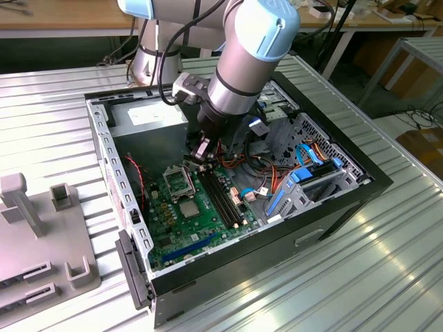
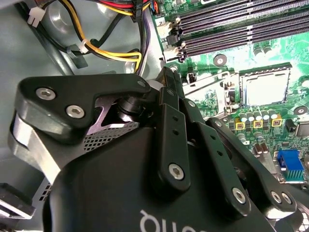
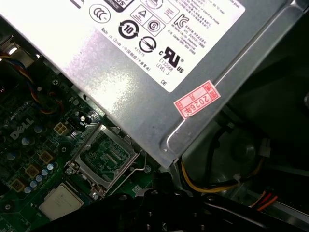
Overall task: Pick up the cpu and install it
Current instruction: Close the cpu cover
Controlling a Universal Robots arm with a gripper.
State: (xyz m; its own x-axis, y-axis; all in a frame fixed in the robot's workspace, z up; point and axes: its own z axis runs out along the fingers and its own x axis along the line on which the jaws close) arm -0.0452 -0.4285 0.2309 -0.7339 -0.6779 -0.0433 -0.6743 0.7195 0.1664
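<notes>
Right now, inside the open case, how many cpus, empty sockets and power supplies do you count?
cpu: 1
empty socket: 0
power supply: 1
Total: 2

Exterior view overlooks case (image 1: 104, 162); wrist views share motherboard (image 2: 285, 50).

Gripper low over the motherboard.
The black gripper (image 2: 166, 82) looms close above the green motherboard (image 2: 251, 58). The silver cpu (image 2: 264, 89) lies flat in its square socket, near the long memory slots (image 2: 231, 24). Yellow and black cables (image 2: 96, 46) loop beside the board.
</notes>
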